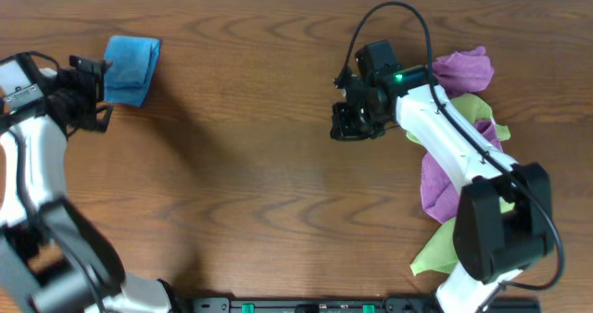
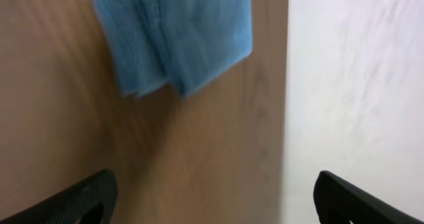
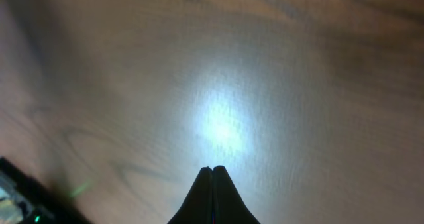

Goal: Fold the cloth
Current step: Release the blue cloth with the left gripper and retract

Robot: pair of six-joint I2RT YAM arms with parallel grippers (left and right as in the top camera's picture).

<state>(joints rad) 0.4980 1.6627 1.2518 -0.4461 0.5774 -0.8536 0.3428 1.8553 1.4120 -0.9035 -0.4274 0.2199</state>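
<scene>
Near the table's (image 1: 250, 174) far left edge, the folded blue cloth (image 1: 132, 69) is laid just beside the left gripper (image 1: 93, 93), whose jaws are spread wide. The right gripper (image 1: 357, 123) is held over bare wood with its fingers pressed together. A purple cloth (image 1: 463, 69) and a green cloth (image 1: 474, 109) are heaped beneath its arm.

Even soft light on the wooden table (image 1: 241, 165) from overhead, faint shadow over its left part, white glare patch on the table in right wrist view, darker edges, blue cloth (image 2: 179, 38) blurred in left wrist view
</scene>
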